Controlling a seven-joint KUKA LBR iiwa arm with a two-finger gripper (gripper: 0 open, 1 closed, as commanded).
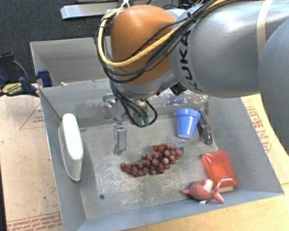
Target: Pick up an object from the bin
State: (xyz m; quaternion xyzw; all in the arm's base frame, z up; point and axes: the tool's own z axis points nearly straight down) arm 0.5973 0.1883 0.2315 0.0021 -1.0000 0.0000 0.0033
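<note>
In the grey metal bin [68, 200], the gripper [119, 140] hangs over bare floor between a smooth white oblong bar [71, 145] at left and a knobbly bunch of dark-red grapes [152, 161] mid-bin; whether it is spread or closed I cannot tell. Best descend straight, centred on the bumpy bunch. The small blue cup [187, 123] looks tippy.

The tool [120, 146] hangs over the bare floor of the grey bin [60, 175], just left of a bunch of dark red grapes [152, 161]. A white oblong [72, 144] lies far left; a blue cup [187, 123], red block [219, 170] and pink toy [203, 191] lie right.
</note>
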